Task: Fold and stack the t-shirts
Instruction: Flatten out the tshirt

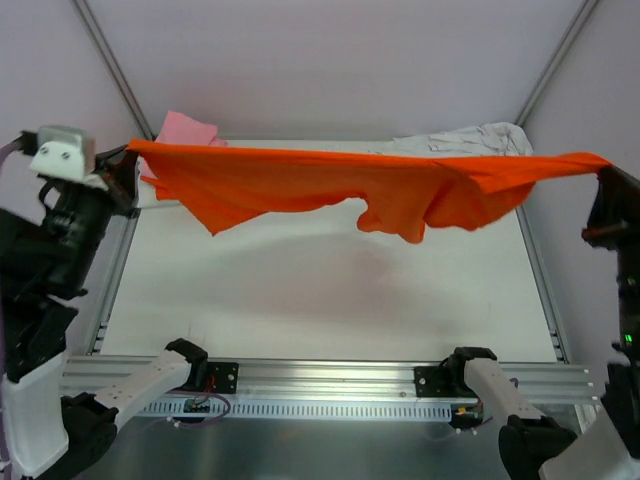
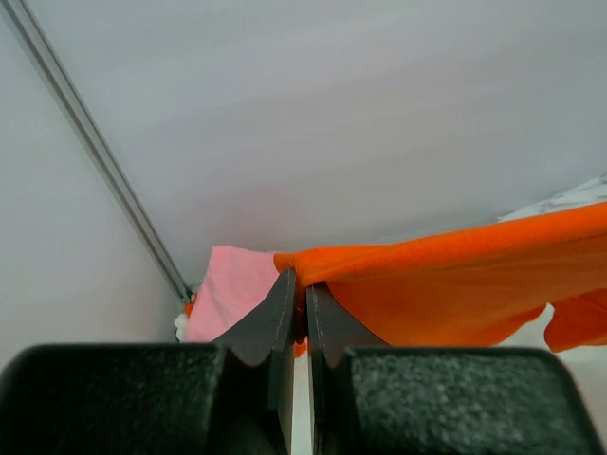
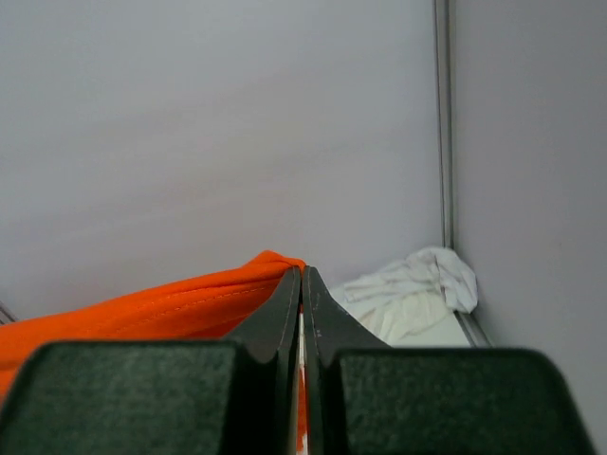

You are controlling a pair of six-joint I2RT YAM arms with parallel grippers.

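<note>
While my left claw [image 2: 297, 284] and right claw [image 3: 302, 277] each clamp tight on one end of the orange t-shirt [image 1: 330, 185], it sags between them, light and limp, so I judge corners hold best.

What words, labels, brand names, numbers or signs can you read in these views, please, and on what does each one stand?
No text can be read in any view.
orange t-shirt: plain cloth, no print or label showing.
pink t-shirt: plain.
white t-shirt: plain.
small green board: any markings are too small to read.
</note>
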